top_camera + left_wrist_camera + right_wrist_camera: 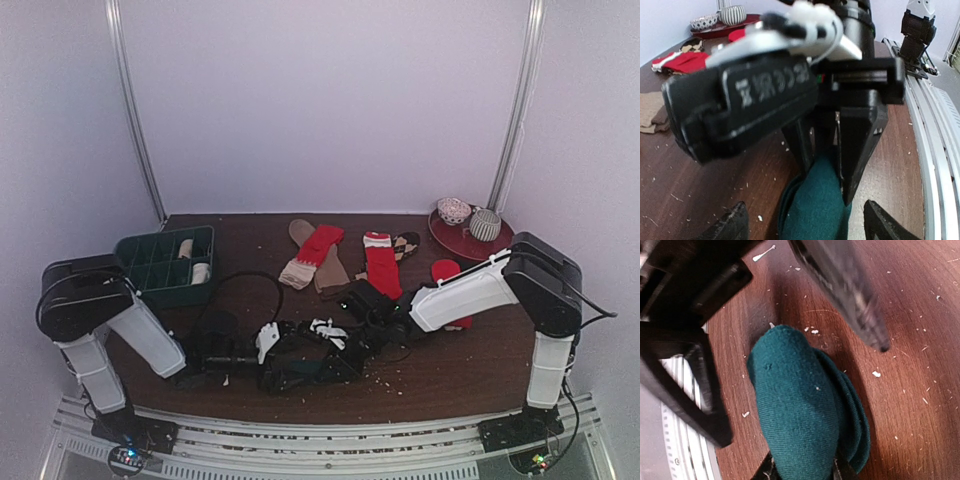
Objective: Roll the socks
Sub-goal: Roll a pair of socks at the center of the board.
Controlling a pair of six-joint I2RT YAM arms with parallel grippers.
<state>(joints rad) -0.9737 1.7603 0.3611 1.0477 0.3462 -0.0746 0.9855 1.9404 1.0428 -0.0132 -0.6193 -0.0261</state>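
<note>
Right claw (pixel 804 471) around bunched teal sock (pixel 795 400)

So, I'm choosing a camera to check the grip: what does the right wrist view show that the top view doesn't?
Only the right wrist view: the teal sock close up, doubled over and pinched by the right gripper, with the left gripper open on either side. Only the top view: the green tray with rolled socks, the red socks lying flat, the red plate. Both: the brown table and the two grippers close together.
</note>
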